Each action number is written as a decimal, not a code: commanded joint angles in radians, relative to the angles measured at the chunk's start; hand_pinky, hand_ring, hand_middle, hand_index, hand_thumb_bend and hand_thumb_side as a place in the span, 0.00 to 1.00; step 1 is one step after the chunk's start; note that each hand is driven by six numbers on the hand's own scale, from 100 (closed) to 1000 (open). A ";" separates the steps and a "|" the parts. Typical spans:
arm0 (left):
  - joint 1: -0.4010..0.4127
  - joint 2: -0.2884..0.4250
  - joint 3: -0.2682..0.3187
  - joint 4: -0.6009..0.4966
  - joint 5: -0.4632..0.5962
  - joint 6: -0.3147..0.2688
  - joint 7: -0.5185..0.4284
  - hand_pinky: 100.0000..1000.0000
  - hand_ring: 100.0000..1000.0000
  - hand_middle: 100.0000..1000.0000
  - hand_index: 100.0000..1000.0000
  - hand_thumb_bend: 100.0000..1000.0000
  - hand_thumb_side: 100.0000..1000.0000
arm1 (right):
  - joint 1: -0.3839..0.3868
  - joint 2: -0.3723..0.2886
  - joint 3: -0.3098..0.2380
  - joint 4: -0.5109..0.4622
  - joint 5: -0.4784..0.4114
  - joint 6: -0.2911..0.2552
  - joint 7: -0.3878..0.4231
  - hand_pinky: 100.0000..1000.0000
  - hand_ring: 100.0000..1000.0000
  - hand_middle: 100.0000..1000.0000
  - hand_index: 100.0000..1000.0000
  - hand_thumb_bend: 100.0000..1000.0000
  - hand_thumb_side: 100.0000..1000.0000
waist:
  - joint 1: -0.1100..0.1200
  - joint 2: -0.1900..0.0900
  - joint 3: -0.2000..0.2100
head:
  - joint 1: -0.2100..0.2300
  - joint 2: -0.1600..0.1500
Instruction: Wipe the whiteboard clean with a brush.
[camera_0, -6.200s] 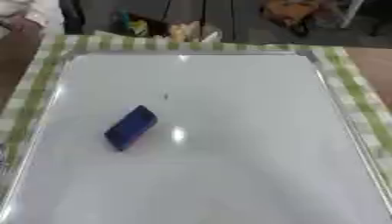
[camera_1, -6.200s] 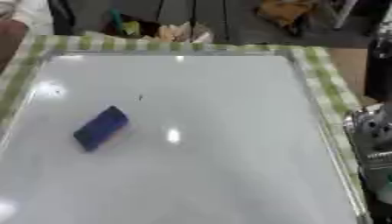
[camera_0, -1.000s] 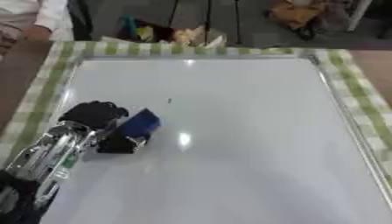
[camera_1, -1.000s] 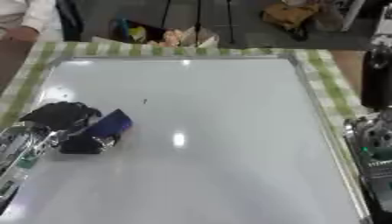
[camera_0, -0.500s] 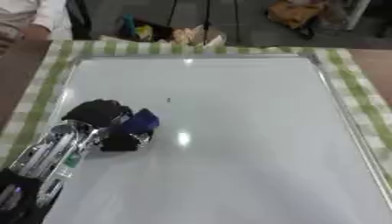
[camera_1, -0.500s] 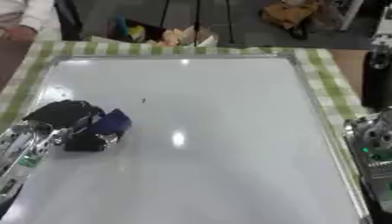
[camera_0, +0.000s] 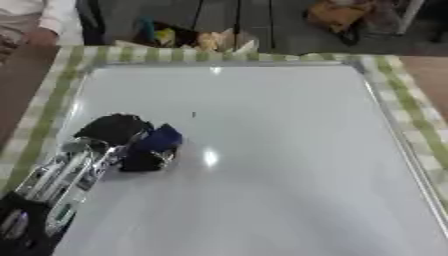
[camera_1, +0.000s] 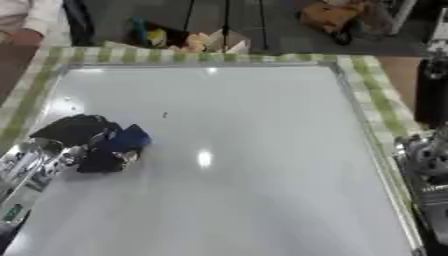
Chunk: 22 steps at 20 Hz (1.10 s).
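Since approx. 6 s ago the left hand (camera_0: 118, 131) has come in from the lower left and closed over the brush (camera_0: 158, 139), which then lay alone on the board; vs. half a sec ago, hand and brush sit about where they were. Left hand: dark fingers curled round the blue brush, silver forearm running off toward the bottom-left corner. Brush: on the left part of the whiteboard (camera_0: 289, 165), only its blue upper end showing past the fingers, resting on the board surface. A small dark mark (camera_0: 193, 114) lies on the board just beyond the brush, apart from it. Board lies flat on a green-checked cloth (camera_0: 411, 107), w/ a light glare spot beside the brush. Right hand (camera_1: 429, 155): at the right edge of the right eye view, off the board; finger state cannot be told.
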 joint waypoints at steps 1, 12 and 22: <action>-0.010 -0.002 -0.006 0.007 0.006 0.006 -0.002 0.13 0.36 0.49 0.82 0.13 1.00 | -0.010 -0.014 -0.003 -0.013 -0.004 0.000 -0.002 0.78 0.84 0.72 0.79 0.00 1.00 | 0.001 -0.015 -0.002 | 0.002 -0.010; -0.012 -0.005 -0.007 0.010 0.021 0.016 -0.011 0.00 0.28 0.49 0.82 0.05 0.89 | -0.009 -0.015 -0.003 -0.013 -0.005 0.000 -0.002 0.79 0.84 0.72 0.79 0.00 1.00 | 0.001 -0.015 -0.001 | 0.002 -0.010; -0.014 -0.005 -0.009 0.011 0.036 0.017 -0.007 0.00 0.27 0.44 0.76 0.00 0.84 | -0.010 -0.015 -0.002 -0.013 -0.006 -0.002 -0.003 0.79 0.84 0.71 0.79 0.00 1.00 | 0.001 -0.015 0.000 | 0.002 -0.010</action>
